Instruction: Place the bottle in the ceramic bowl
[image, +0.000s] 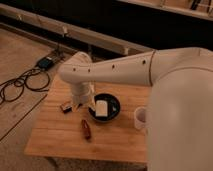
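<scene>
The bottle (86, 129) is small and brown and lies on its side on the wooden table (55, 135), in front of the bowl and a little to its left. The ceramic bowl (114, 103) is round, shallow and glossy black, near the table's middle, and a pale blocky object (102, 108) lies in it. My gripper (82, 102) hangs from the white arm just left of the bowl's rim, above the table and behind the bottle. It holds nothing that I can see.
A white cylindrical cup (140, 118) stands right of the bowl, partly behind my arm. A small dark packet (65, 106) lies left of the gripper. Black cables (22, 82) and a power box (46, 62) lie on the floor to the left.
</scene>
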